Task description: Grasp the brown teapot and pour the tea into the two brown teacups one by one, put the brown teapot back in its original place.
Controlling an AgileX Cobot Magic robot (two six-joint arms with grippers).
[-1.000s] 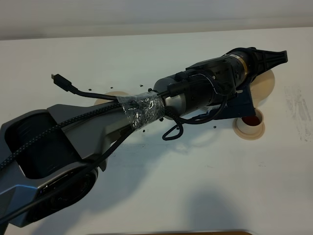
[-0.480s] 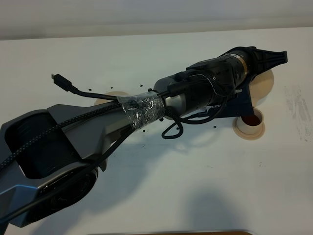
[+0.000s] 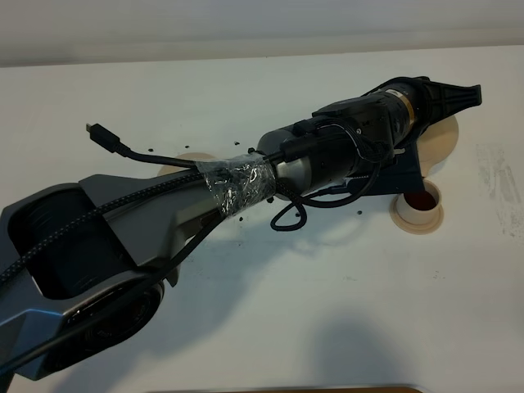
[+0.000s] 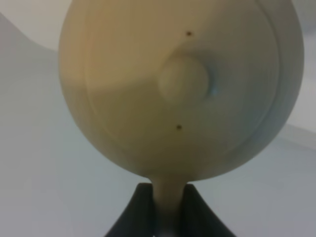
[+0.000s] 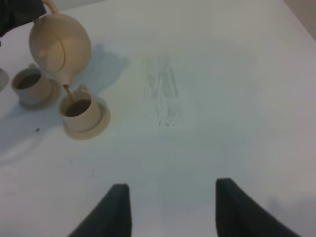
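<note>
Teapot (image 5: 60,46): we record it lifted off the white table (image 5: 207,98) and tipped spout-down, with a thin brown stream running from the spout into the cup beneath. In the left wrist view the lidded top of the teapot (image 4: 180,86) fills most of the picture, the round knob at its centre, two tiny dark specks on the lid.

Left gripper (image 4: 169,210): we see its two dark fingers clamped on the teapot's handle, one on each side of the pale loop. In the high view the left arm (image 3: 246,184) stretches across the table from the lower left toward the upper right, its wrist wrapped in clear tape and trailing black cables; it hides part of the teapot and most of the crockery there.

Near cup (image 5: 79,107): on its small saucer, directly under the spout, holding dark tea. In the high view we see this cup (image 3: 420,203) at the right of the arm's end, with reddish-brown liquid inside.

Far cup (image 5: 28,84): on its own saucer, just beside the first, also holding dark tea.

Large saucer (image 3: 440,141): partly showing behind the taped wrist of the left arm in the high view, nothing visibly on its exposed part.

Right gripper (image 5: 170,210): fingers spread apart, holding nothing, above bare table well apart from the cups.
</note>
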